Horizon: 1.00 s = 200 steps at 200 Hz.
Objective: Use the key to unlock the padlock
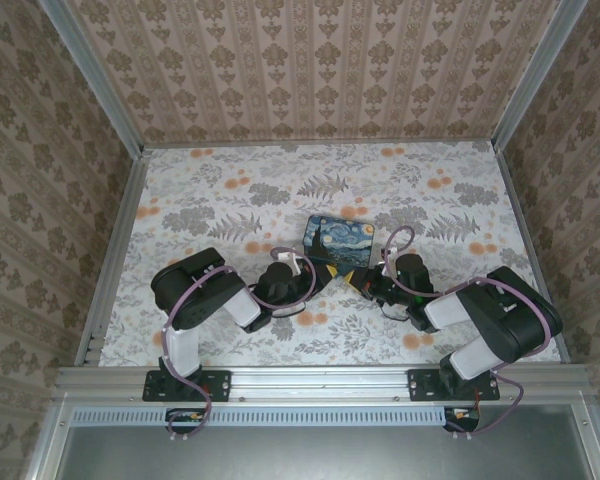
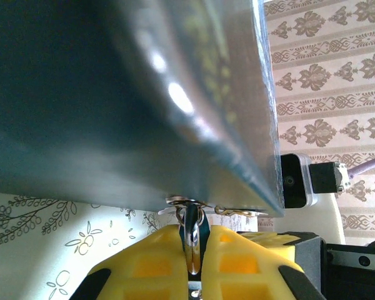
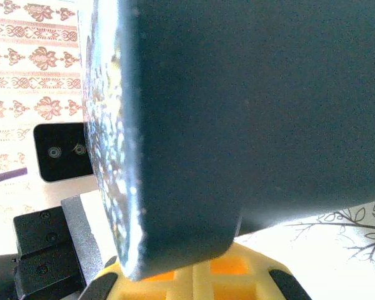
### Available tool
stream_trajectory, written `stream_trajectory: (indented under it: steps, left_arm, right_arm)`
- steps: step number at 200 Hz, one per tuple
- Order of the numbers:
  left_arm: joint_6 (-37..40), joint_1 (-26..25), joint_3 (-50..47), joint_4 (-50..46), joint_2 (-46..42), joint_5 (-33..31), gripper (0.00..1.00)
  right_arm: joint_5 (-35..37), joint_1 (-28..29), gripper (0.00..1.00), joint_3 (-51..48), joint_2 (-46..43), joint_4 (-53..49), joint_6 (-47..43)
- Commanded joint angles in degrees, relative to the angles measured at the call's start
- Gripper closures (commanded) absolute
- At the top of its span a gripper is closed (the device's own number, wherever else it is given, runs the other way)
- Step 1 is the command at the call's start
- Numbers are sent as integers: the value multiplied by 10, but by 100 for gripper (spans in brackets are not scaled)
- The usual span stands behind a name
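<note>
We see the tiny shiny padlock [image 2: 190, 217] hanging at the lower edge of the painted box [image 2: 112, 94]. It is pinched between the closed yellow fingers of the left gripper [image 2: 194, 240]. The right gripper [image 3: 197, 272], nearly closed, sits just beneath the box's corner.

Box [image 1: 340, 240] before left hand [image 2: 194, 253]; free table [image 1: 230, 180] beyond
</note>
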Motion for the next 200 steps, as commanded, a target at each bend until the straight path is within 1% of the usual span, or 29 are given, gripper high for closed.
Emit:
stream_trajectory:
  steps: [1, 78, 114, 170, 182, 200]
  left_arm:
    - [-26, -6, 15, 21, -9, 21, 100]
    - [-70, -8, 23, 23, -28, 53, 100]
    - [-77, -13, 29, 23, -30, 60, 100]
    - [-74, -22, 29, 22, -20, 61, 100]
    - [-73, -23, 30, 22, -19, 61, 100]
    - [-75, -23, 30, 22, -18, 62, 100]
  right_arm:
    - [-10, 7, 100, 16, 5, 38, -5]
    - [-6, -9, 100, 18, -4, 40, -33]
    - [-10, -16, 100, 20, -4, 60, -22]
    - [-19, -19, 100, 35, -26, 59, -4]
    - [-24, -19, 100, 41, -30, 45, -9]
    - [-15, -19, 100, 49, -50, -21, -43]
